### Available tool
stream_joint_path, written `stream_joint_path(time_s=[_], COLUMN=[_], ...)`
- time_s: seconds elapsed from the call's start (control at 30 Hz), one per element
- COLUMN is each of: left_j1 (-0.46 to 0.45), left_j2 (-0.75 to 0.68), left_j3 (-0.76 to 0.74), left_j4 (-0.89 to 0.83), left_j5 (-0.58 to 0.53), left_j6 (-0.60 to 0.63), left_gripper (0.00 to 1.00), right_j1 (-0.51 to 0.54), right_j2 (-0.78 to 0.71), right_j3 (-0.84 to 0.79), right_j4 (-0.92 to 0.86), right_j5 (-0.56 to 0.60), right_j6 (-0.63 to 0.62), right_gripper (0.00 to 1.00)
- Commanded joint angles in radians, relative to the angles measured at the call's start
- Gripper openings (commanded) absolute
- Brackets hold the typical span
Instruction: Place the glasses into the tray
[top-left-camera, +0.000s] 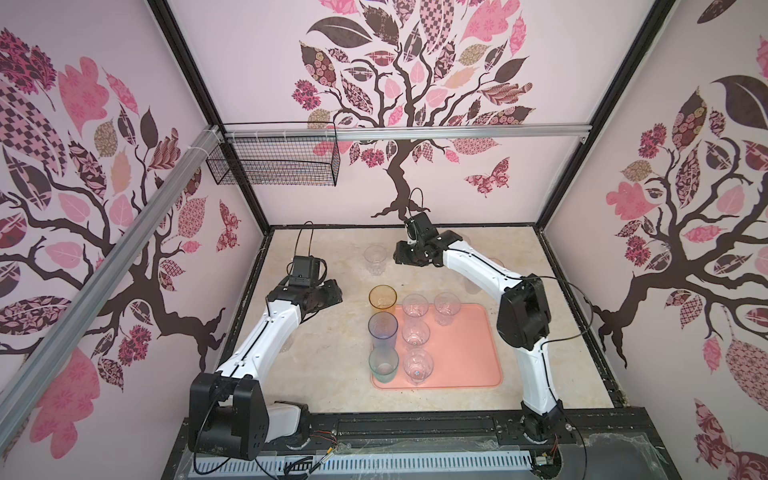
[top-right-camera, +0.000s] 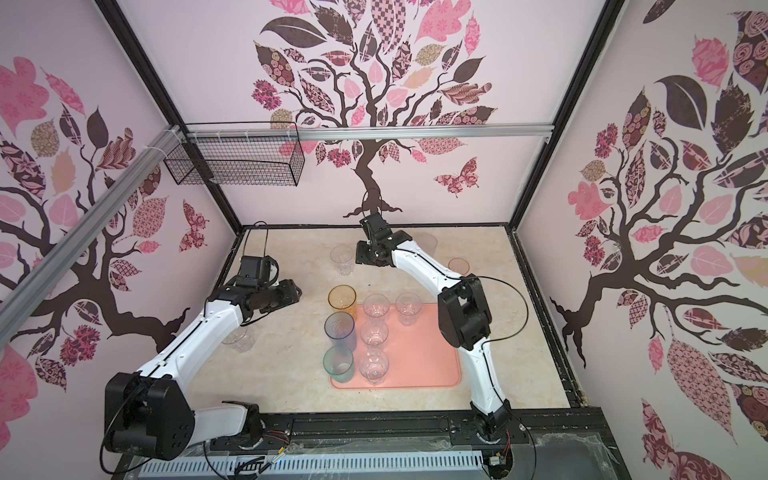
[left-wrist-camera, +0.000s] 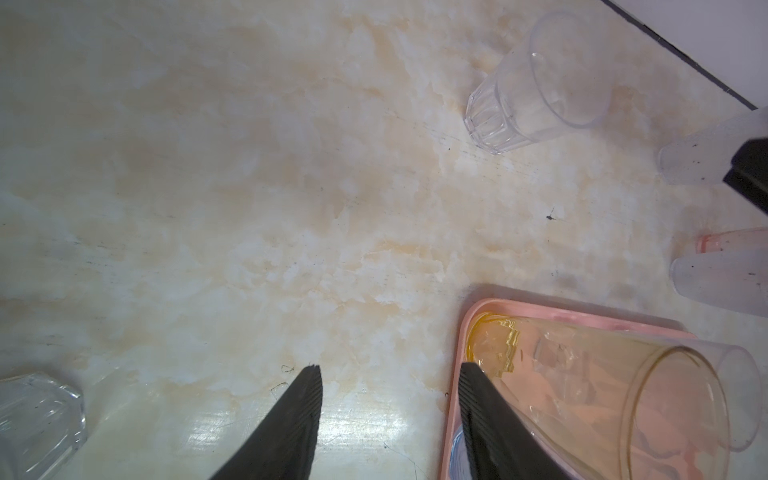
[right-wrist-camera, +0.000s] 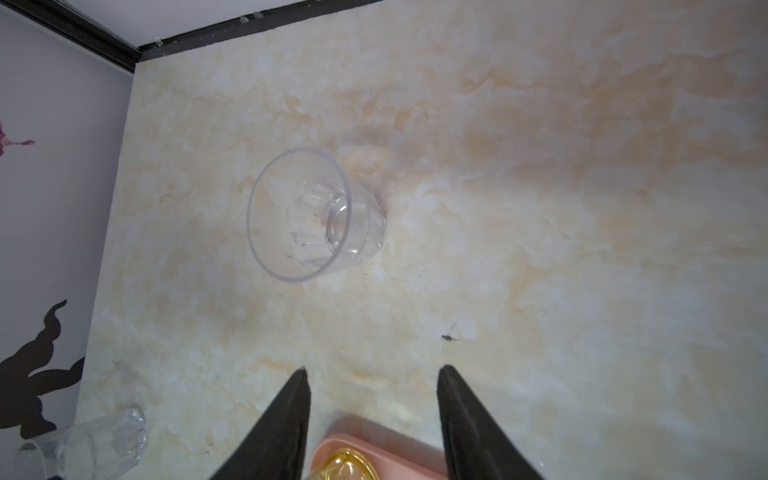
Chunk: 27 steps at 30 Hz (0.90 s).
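The salmon-pink tray (top-left-camera: 465, 353) holds several upright glasses: amber (top-left-camera: 382, 298), blue-grey (top-left-camera: 382, 330) and teal (top-left-camera: 383, 363) along its left edge, clear ones (top-left-camera: 415, 334) beside them. A clear faceted glass (top-left-camera: 375, 258) stands alone on the table behind the tray. My left gripper (top-left-camera: 337, 297) hovers left of the amber glass (left-wrist-camera: 582, 386), open and empty (left-wrist-camera: 390, 370), one finger over the tray rim (left-wrist-camera: 453, 407). My right gripper (top-left-camera: 398, 257) hangs just right of the lone clear glass (right-wrist-camera: 311, 216), open with nothing between its fingers (right-wrist-camera: 374, 370).
Another clear glass (top-right-camera: 237, 338) stands on the table under my left forearm. A pinkish glass (top-right-camera: 458, 266) and a frosted one (top-right-camera: 426, 243) stand behind my right arm. A black wire basket (top-left-camera: 274, 162) hangs on the back wall, high at the left.
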Motion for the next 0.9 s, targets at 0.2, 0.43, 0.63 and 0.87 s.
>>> stream_joint_path(time_s=[0.2,0.43,0.63,0.87], left_j1=[-0.001,-0.003,-0.003,-0.004], left_j2=[0.024,0.041,0.057,0.062], left_j3=[-0.049,-0.071,-0.078,-0.076], left_j4=[0.044,0.064,0.072,0.074], left_j5=[-0.007,-0.012,-0.012,-0.012], left_j6=[0.055,0.067,0.075,0.081], left_gripper=[0.57,0.57,0.57,0.56], right_j1=[0.001,0.000,0.000,0.000], right_j2=[0.381,0.469,0.457,0.381], right_j3=[0.460,0.520,0.491,0.408], right_j4=[-0.126,-0.089,-0.094,-0.077], right_j5=[-0.012,-0.004,-0.003,-0.012], right_j6=[-0.008,-0.013,-0.010,-0.008], right_gripper=[0.51,0.48,0.39,0.29])
